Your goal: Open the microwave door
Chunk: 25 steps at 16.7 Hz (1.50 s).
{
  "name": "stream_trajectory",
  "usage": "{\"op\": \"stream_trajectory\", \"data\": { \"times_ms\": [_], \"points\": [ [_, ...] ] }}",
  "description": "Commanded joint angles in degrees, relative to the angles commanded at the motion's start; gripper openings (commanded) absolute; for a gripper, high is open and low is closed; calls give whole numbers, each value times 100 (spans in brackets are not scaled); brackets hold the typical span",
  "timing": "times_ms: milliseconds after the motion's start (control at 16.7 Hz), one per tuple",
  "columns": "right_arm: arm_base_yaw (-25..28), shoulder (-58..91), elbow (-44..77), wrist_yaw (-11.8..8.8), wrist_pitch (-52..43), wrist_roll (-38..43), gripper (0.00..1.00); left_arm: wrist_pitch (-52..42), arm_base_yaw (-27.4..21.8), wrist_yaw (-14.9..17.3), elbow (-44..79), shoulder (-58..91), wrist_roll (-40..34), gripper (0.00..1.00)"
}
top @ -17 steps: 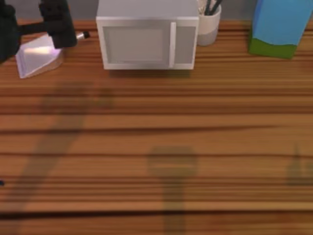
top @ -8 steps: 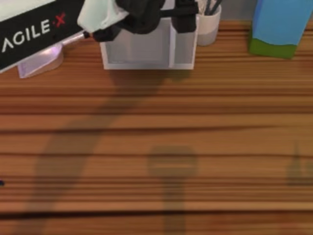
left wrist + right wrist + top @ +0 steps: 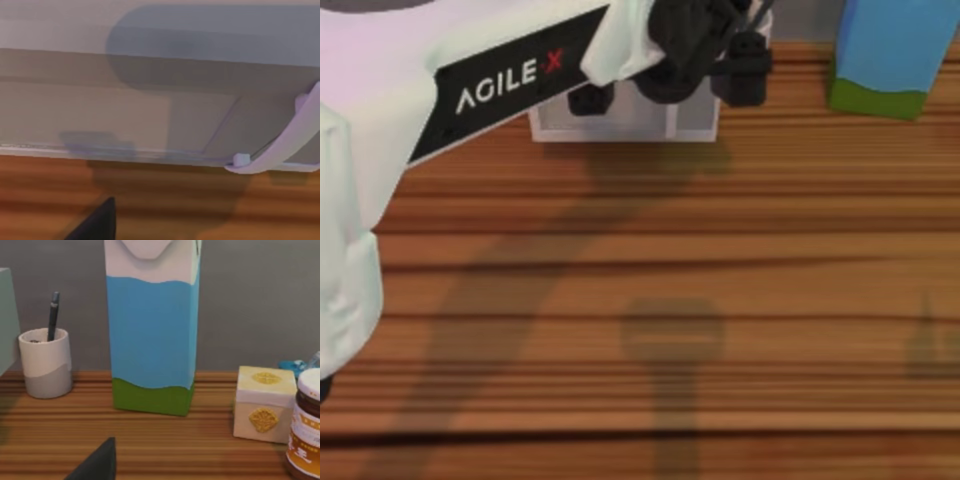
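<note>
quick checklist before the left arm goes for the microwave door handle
1. Microwave door shut: ok, it lies flush with the front.
2. Handle in the left wrist view: ok, off to one edge, not centred.
3. Left end effector at the microwave: ok, it covers the front from above.
4. Left end effector on the handle: cannot tell.
5. Table in front free for the door's swing: ok.
6. Carton and cup clear of the door: ok, both stand to the right.

"AGILE X" on left arm [image 3: 510, 85]
</note>
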Motion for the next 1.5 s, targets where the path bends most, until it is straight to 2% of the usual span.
{"op": "stream_trajectory", "data": {
  "times_ms": [240,600,840,1500],
  "points": [
    [0,0,0,0,0,0,100,82,50,30,59,95,47,100],
    [0,0,0,0,0,0,100,680,357,220,603,1163,327,100],
    [0,0,0,0,0,0,100,711,374,231,625,1201,342,100],
    [0,0,0,0,0,0,100,711,374,231,625,1201,342,17]
  ]
}}
